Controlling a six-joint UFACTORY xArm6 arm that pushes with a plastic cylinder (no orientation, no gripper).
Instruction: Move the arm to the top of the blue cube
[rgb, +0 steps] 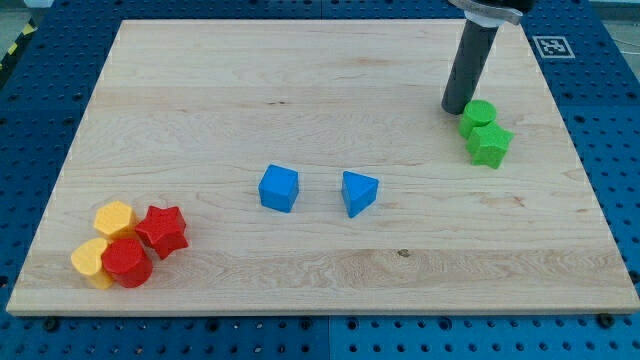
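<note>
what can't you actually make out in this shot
- Camera view: the arm above my tip is cut off by the view's top edge.
- Yellow heart block: its right side is hidden behind the red cylinder.
- Green cylinder: whether my tip touches it cannot be told.

On the wooden surface (200, 80) we see a blue triangular block (359, 192) near the middle. At the view's right, a green cylinder (478, 116) touches a green star (490, 145). At the lower left we find a yellow hexagon (114, 217), a yellow heart (91, 260), a red cylinder (127, 262) and a red star (163, 230) clustered together.

My tip (455, 109) beside green cylinder (478, 116)
</note>
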